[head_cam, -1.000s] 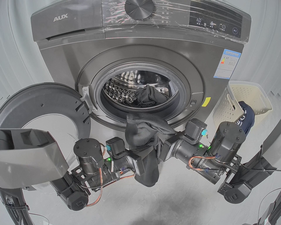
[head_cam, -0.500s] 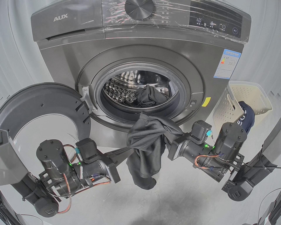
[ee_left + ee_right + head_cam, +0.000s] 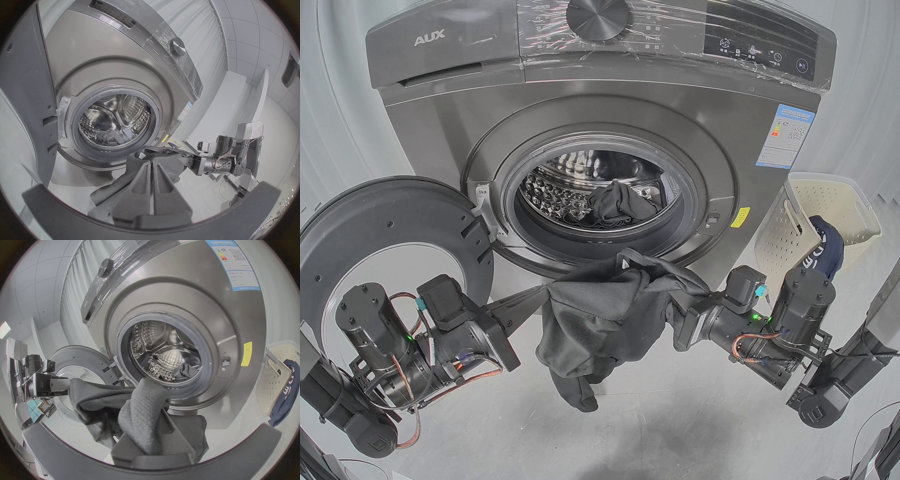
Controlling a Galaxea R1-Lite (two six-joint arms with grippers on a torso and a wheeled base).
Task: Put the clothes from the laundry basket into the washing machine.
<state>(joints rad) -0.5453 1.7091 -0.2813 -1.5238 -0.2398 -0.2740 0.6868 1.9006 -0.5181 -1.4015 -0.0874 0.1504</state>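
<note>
Nearest us, our left gripper (image 3: 152, 165), at eight o'clock in the head view, is clamped on one edge of a dark grey garment (image 3: 600, 312). Our right gripper (image 3: 675, 304), at four o'clock, is clenched on the opposite edge with cloth draped over its fingers. The garment is drawn between the two and sags, with a loose end hanging toward six o'clock. It sits just in front of and below the lip of the opening, not yet inside. Under it is a smooth, pale grey floor (image 3: 675, 425) with a soft sheen. At nine o'clock the round door (image 3: 387, 212) stands swung wide open on its hinge. Behind the garment is the grey front-loading washing machine (image 3: 600, 100), and inside its steel drum (image 3: 569, 187) another dark piece of clothing (image 3: 619, 203) lies low in the opening. A small yellow sticker (image 3: 740, 217) sits at three o'clock of the opening. A blue-and-white label (image 3: 792, 135) with coloured bars and a square code sits at two o'clock, its print too small for us to read. Along the top, clear film covers a round dial (image 3: 597, 17) at twelve o'clock and a black touch panel (image 3: 759, 44) with white icons at one o'clock. The drawer front (image 3: 444, 47) at eleven o'clock carries a pale logo. At three o'clock, beside the machine, a cream perforated laundry basket (image 3: 837, 194) has a navy garment (image 3: 828, 247) with white lettering draped over its rim. Pale pleated curtains (image 3: 331, 112) hang behind the machine, and the left wrist view shows a white tiled ceiling (image 3: 247, 40).
</note>
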